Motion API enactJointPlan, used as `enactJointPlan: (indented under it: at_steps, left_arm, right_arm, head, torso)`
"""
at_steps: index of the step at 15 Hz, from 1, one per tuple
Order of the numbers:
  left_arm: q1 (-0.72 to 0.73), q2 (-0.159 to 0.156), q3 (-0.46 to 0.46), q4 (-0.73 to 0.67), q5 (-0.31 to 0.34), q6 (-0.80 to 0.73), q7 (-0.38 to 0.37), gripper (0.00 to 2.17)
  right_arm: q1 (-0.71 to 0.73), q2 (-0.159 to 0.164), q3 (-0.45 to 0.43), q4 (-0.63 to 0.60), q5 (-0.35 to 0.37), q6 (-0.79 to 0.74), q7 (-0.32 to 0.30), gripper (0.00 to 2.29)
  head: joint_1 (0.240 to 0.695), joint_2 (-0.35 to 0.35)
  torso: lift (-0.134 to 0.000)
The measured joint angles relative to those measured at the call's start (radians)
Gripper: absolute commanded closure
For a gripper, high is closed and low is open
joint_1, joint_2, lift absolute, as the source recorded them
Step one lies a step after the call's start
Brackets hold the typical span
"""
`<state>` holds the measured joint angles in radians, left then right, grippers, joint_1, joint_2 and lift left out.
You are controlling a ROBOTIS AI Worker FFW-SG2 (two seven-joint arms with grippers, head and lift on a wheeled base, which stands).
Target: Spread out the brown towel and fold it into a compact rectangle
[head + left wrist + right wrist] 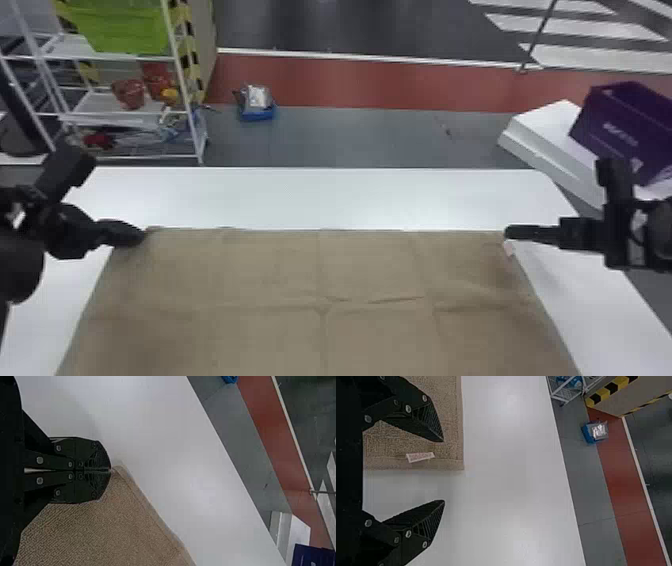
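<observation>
While we look from the head, towel: the brown towel (280,270) lies spread flat on the counter (320,200); spreading looks done, folding about to start.
Left wrist, corner: our left gripper (110,470) is clenched, seemingly pinching a towel corner.
Right wrist, tag: our right gripper (443,471) is wide apart near the corner with the tag (420,457); we should pinch that, then fold.

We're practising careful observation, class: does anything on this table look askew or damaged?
One small thing: in the head view, short wrinkles slightly right of centre keep the spread brown towel from lying smooth. No spill or damage stands out.
</observation>
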<state>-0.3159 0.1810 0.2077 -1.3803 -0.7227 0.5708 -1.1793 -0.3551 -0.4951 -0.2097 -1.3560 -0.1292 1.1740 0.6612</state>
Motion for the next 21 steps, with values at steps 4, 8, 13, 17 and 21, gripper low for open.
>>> enactJointPlan:
  at_steps: [4, 8, 13, 17, 21]
  left_arm:
    - [0.0, 0.0, 0.0, 0.0, 0.002, -0.009, -0.002, 1.41]
    - [0.005, 0.0, -0.001, 0.001, 0.004, -0.03, -0.006, 1.41]
    - [0.007, 0.002, 0.0, 0.001, 0.005, -0.041, -0.009, 1.41]
    - [0.012, 0.002, 0.006, 0.001, 0.004, -0.055, -0.01, 1.41]
    - [0.014, 0.002, 0.011, 0.001, 0.004, -0.064, -0.009, 1.41]
  right_arm:
    - [-0.028, 0.005, 0.045, 0.027, 0.039, -0.012, 0.0, 0.52]
    - [-0.054, 0.011, 0.062, 0.068, 0.059, -0.032, 0.0, 0.58]
    - [-0.067, 0.011, 0.079, 0.087, 0.069, -0.044, 0.009, 1.06]
    - [-0.068, 0.011, 0.081, 0.087, 0.069, -0.055, 0.013, 1.06]
    - [-0.064, 0.008, 0.082, 0.087, 0.081, -0.07, 0.037, 1.12]
  head:
    - [0.695, -0.113]
    - [0.695, -0.115]
    - [0.695, -0.113]
    - [0.695, -0.111]
    - [0.695, -0.11]
  torso:
    - [-0.124]
    - [-0.124]
    - [-0.124]
    - [-0.124]
    - [-0.124]
